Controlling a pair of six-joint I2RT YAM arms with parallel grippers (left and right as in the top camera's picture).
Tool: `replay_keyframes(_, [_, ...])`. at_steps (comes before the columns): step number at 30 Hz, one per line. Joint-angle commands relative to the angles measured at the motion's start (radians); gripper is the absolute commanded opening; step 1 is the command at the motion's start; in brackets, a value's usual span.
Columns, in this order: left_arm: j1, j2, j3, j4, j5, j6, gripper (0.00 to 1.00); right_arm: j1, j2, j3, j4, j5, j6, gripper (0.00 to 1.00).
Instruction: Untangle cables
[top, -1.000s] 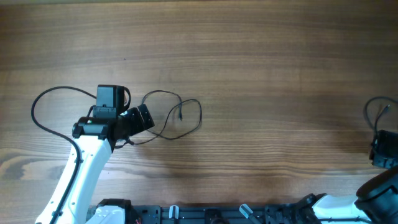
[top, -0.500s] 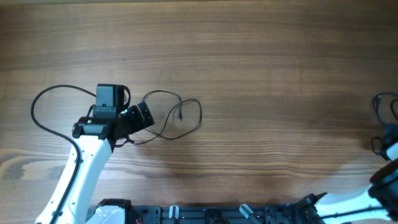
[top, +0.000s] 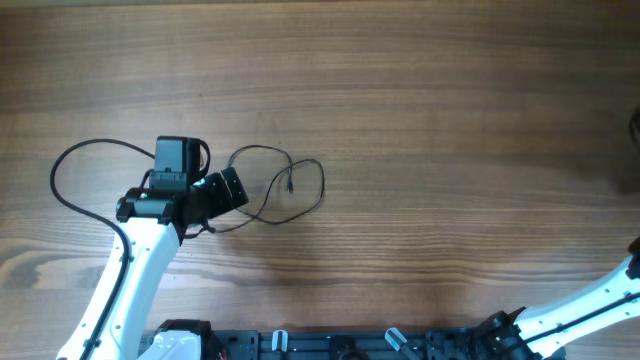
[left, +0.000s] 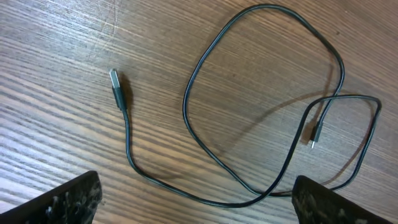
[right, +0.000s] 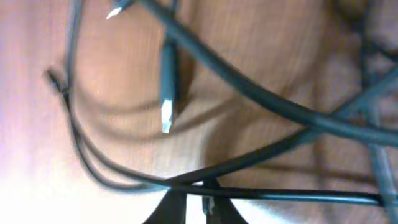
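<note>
Right arm (top: 600, 296) has swung out of the overhead view: a second ago its wrist and a small cable loop sat at the right edge, now only a white link shows at the lower right corner. Left arm (top: 135, 250) hasn't budged.

Left gripper (top: 232, 186) sits low over the wooden table (top: 420, 120), left of centre, pointing right. On the left wrist cam its fingertips (left: 71, 198) are spread wide at the two bottom corners, nothing between them but tabletop and wire. Not gripping anything.

USB cable (top: 321, 184) lies flat on the table just right of that gripper, apart from the fingers. Thin, black, one long piece. Wrist cam shows the USB-A plug (left: 117, 88) at the upper left, silver tip pointing up, and the small plug (left: 313, 138) lying inside the right-hand loop. The wire runs down from the big plug, sweeps along the bottom, and crosses itself at the lower right and again near the top of the smaller loop. Loose loops, no tight knot visible.

The left arm's own thicker lead (top: 53, 180) arcs out to the far left, well apart from the USB cable.

Right wrist cam is heavily blurred. Several dark strands (right: 93, 163) cross the frame over wood, and two silver-tipped plugs hang among them. Right gripper (right: 194, 204) shows only as pale shapes at the bottom edge; can't tell whether its nearly closed fingers are pinching a strand.
</note>
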Motion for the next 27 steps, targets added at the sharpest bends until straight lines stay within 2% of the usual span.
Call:
replay_keyframes(1, [0.005,0.000,0.000,-0.005,0.008,0.008,1.00,0.007,-0.122,0.125,-0.055,-0.091,-0.022,1.00])
replay_keyframes(4, [0.003,0.000,0.000,-0.012,0.008,0.008,1.00,0.007,-0.296,0.127,-0.096,0.022,0.042,1.00])
replay_keyframes(7, [0.003,0.000,0.000,-0.021,0.008,0.008,1.00,0.007,-0.463,0.127,-0.279,0.212,0.136,1.00])
replay_keyframes(10, [0.003,0.000,0.000,-0.016,0.008,0.008,1.00,0.024,-0.558,0.127,-0.476,0.093,0.116,1.00])
replay_keyframes(12, [0.003,0.000,0.000,-0.011,0.008,0.008,1.00,0.067,-0.565,0.126,-0.602,-0.110,-0.034,1.00])
replay_keyframes(14, [0.004,0.000,0.000,-0.016,0.003,-0.018,1.00,0.165,-0.565,0.104,-0.743,-0.272,-0.280,1.00])
replay_keyframes(17, [0.005,0.000,0.000,-0.029,0.013,-0.107,1.00,0.378,-0.564,0.058,-0.888,-0.271,-0.497,1.00])
replay_keyframes(19, [0.005,0.000,0.000,-0.049,0.018,-0.061,1.00,0.508,-0.563,0.039,-0.929,-0.266,-0.605,1.00])
replay_keyframes(21, [0.004,0.000,-0.005,-0.059,0.016,0.103,1.00,0.666,-0.563,0.032,-0.942,-0.244,-0.729,1.00])
replay_keyframes(22, [0.004,0.000,-0.016,-0.047,0.014,0.129,1.00,0.724,-0.563,0.032,-0.942,-0.245,-0.777,1.00])
replay_keyframes(25, [0.005,0.000,-0.035,0.056,-0.068,0.107,1.00,0.905,-0.559,0.031,-0.912,-0.245,-0.866,1.00])
replay_keyframes(27, [0.018,-0.002,-0.032,0.138,-0.077,-0.036,1.00,1.011,-0.549,0.029,-0.853,-0.245,-0.891,1.00])
